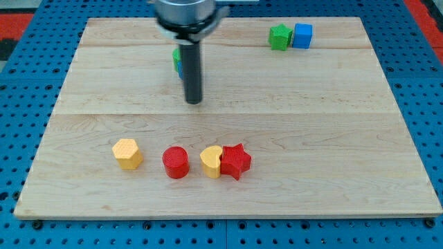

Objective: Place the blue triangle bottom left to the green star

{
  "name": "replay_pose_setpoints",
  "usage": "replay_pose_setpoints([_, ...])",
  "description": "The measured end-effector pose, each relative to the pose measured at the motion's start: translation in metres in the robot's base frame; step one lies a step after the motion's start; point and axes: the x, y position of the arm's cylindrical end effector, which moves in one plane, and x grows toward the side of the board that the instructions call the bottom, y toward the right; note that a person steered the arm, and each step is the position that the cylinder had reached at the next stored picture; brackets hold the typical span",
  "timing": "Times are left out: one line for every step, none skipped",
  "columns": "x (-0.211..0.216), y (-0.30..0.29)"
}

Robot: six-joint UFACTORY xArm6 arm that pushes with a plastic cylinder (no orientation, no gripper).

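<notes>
Behind our rod, a green block and a blue sliver peek out — the latter likely the triangle, mostly hidden. Our tip sits just below them — no pincer here. We should circle round and nudge gently, to the right.

Partly hidden: green block and blue block, both behind the dark rod; only slivers show at its left side, shapes cannot be told.
Partly hidden: yellow heart-like block, right side covered by the touching red star block.
Cut off: rod's mount, blurred, at the view's top.
</notes>
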Motion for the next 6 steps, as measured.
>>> replay_pose_setpoints([-0.019, -0.020])
replay_pose_setpoints([-0.050, -0.020])
replay_pose_setpoints([-0.077, 0.010])
replay_pose_setpoints([-0.102, 0.055])
replay_pose_setpoints([-0.121, 0.087])
replay_pose_setpoints([-0.128, 0.116])
